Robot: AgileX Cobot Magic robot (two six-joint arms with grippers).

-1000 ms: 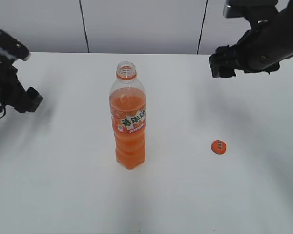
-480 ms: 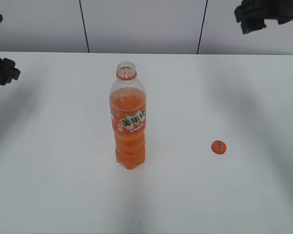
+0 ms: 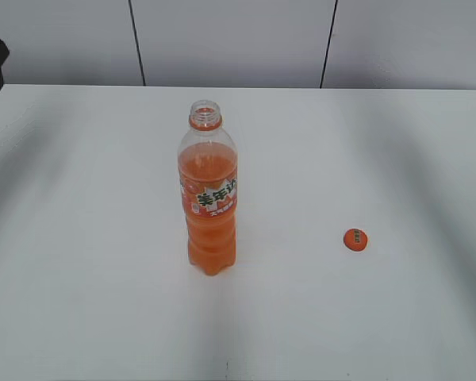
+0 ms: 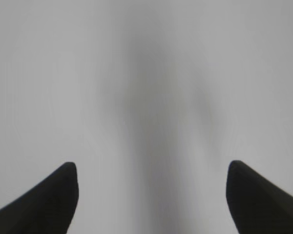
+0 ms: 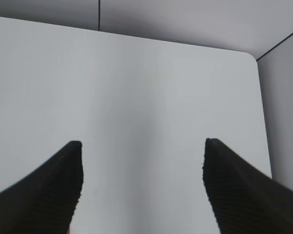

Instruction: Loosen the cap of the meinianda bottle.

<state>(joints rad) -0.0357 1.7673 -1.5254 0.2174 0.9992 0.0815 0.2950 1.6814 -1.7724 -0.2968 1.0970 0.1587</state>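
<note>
- We see the meinianda bottle (image 3: 209,190) standing upright near the middle of the white table (image 3: 87,286), filled with orange drink to its shoulder, label facing the exterior camera.
- We note the bottle's neck is bare: the mouth is open, with only the orange neck ring around it.
- The cap (image 3: 355,239) lies flat on the table, well apart from the bottle, to its right in the exterior view, printed top facing up.
- Left gripper (image 4: 151,175): in the left wrist view we see its two dark fingertips (image 4: 49,197) spread wide with nothing between them, over a blurred plain grey surface.
- Right gripper (image 5: 142,153): its fingertips (image 5: 244,187) are likewise wide apart and hold nothing, above a bare stretch of table near its rounded far corner.
- In the exterior view we record only a dark sliver at the upper left edge; we cannot tell which part of the left arm it is.
</note>
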